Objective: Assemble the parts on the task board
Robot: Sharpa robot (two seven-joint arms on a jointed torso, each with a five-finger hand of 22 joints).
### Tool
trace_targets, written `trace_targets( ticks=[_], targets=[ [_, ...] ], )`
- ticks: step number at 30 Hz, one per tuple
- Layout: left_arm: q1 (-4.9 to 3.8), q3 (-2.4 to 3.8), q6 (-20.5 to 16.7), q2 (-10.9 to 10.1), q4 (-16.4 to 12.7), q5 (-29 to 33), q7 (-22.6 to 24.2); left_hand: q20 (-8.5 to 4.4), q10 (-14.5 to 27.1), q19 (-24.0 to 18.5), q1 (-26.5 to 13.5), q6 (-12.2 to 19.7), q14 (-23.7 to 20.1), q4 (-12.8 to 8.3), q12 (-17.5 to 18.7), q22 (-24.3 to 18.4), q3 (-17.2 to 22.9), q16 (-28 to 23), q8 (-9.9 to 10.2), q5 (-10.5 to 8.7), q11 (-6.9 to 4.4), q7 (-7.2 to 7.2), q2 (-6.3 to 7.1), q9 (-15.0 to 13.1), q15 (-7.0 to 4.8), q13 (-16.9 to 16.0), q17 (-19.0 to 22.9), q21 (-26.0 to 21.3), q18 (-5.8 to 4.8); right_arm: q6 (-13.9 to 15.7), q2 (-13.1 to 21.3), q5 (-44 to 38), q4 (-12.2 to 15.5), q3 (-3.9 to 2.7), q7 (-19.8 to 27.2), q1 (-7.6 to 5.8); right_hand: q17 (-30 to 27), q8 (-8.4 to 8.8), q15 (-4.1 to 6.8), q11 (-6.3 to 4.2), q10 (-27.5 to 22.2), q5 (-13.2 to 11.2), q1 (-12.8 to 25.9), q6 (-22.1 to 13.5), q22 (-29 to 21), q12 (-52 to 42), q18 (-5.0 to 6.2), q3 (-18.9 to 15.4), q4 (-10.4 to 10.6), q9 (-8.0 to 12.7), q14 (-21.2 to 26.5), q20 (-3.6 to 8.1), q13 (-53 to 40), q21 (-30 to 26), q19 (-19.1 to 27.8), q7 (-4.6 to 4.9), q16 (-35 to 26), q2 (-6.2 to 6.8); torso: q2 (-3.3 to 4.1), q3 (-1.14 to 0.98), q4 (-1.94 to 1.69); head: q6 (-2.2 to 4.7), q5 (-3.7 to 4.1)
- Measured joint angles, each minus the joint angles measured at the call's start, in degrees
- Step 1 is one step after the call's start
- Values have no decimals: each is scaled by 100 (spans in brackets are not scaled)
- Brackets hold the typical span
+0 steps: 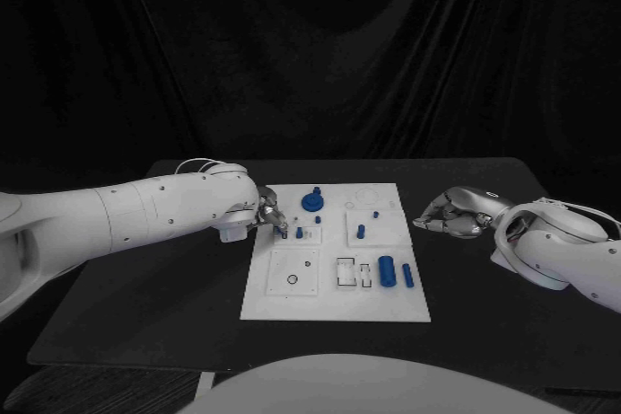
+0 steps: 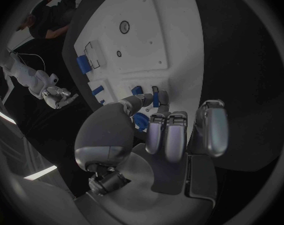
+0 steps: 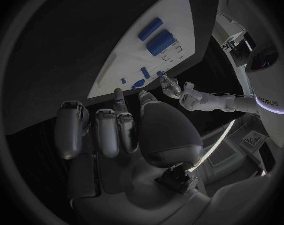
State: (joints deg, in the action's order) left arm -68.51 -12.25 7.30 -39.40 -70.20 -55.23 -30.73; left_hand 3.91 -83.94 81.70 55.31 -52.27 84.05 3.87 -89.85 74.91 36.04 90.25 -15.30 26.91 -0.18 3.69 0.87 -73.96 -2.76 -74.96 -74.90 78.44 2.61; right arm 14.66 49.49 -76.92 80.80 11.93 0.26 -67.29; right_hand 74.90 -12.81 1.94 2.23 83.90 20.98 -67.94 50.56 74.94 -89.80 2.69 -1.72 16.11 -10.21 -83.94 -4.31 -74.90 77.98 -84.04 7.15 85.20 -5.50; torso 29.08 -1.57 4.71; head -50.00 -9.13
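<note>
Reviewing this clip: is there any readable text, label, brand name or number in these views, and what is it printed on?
"...PUS": dark letters on the robot's white body in the right wrist view; the start of the word is cut off, so it cannot be read whole.
The task board has outlines and recesses on it, with no readable words or numbers.
The blue parts carry no legible marking.
Nothing else can be read.
</note>
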Motion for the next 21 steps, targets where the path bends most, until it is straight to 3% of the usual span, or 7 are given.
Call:
trace_targets(
  ticks=[21],
  targets=[
    [23, 0, 9, -4, -36, -8, -1, 0, 0, 0, 3, 4, 0, 0, 0, 0, 0, 0, 0, -11, 0, 4, -2, -7, 0, 0, -4, 0, 0, -8, -19, 0, -20, 0, -1, 10, 0, 0, 0, 0, 0, 0, -23, 0, -1, 0, 1, 0, 0, 0, 0, 0, -4, 0, 0, 0, 0, -23, -1, -2, 1, 0, -24]
  ],
)
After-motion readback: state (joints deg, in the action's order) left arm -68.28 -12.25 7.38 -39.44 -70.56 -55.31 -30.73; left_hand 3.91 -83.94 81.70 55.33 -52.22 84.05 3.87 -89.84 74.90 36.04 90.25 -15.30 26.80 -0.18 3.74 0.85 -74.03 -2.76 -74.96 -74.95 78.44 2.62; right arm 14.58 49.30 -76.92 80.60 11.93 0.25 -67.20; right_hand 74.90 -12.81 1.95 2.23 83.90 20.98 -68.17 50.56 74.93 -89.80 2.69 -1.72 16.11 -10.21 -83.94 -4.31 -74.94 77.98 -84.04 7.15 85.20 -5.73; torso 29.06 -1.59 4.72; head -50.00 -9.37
